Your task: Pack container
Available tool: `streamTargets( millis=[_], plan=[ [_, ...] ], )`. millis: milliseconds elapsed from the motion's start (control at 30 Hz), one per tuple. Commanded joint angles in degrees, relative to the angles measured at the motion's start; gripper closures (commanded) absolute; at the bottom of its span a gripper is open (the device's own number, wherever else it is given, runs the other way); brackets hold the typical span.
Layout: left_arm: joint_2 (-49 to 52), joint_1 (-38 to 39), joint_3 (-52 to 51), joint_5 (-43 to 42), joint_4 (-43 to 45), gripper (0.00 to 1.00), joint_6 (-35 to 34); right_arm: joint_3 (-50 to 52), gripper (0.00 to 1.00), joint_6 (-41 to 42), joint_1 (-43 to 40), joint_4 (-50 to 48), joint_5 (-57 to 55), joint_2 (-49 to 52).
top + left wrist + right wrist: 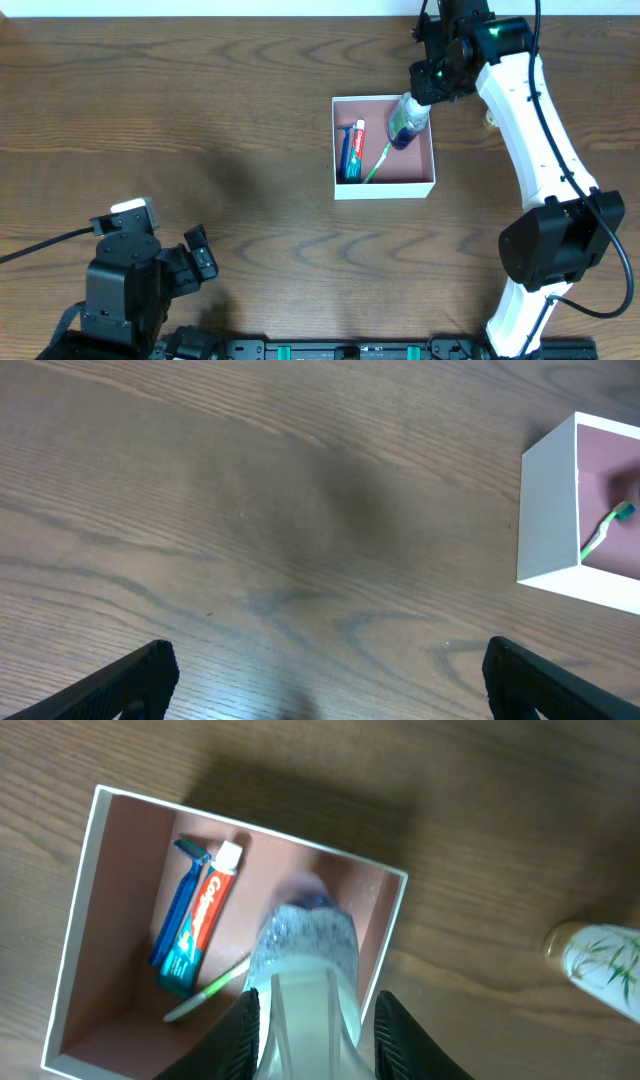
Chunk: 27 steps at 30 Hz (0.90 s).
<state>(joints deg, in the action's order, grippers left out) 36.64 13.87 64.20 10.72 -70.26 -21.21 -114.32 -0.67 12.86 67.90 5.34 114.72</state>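
Overhead: container (385,189) with razor (347,150), toothpaste (357,148), toothbrush (377,163); right claw (315,1030) clamped on bottle (408,122) over it; left claw (330,672) apart.

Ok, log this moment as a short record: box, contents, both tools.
box: white, pink inside, open, on the table
in box: razor, toothpaste, toothbrush, lying flat
right tool: shut on a clear bottle over the box's far right corner
left tool: open, empty, above the table
outside box: small patterned bottle on the table

The wooden table (200,120) bears the container (384,188) and, seemingly, a small bottle (600,958).
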Motion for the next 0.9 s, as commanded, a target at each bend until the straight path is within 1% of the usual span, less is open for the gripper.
streamTargets(
  millis=[0, 333, 633, 867],
  plan=[
    [0.0, -0.3, 0.0, 0.4, 0.0, 0.02, -0.5, -1.9, 0.75, -2.1, 0.5, -0.9, -1.4, -1.2],
    [0.0, -0.3, 0.0, 0.4, 0.0, 0.02, -0.5, -1.7, 0.75, -5.8, 1.4, -1.7, -2.6, -1.2],
    [0.0, -0.3, 0.0, 0.4, 0.0, 0.02, -0.5, -0.8, 0.75, -6.8, 3.8, -2.8, -9.8, -1.1],
    [0.0, -0.3, 0.0, 0.4, 0.0, 0.02, -0.5, -0.6, 0.75, -6.8, 4.9, -3.0, -9.9, -1.1]
  ],
)
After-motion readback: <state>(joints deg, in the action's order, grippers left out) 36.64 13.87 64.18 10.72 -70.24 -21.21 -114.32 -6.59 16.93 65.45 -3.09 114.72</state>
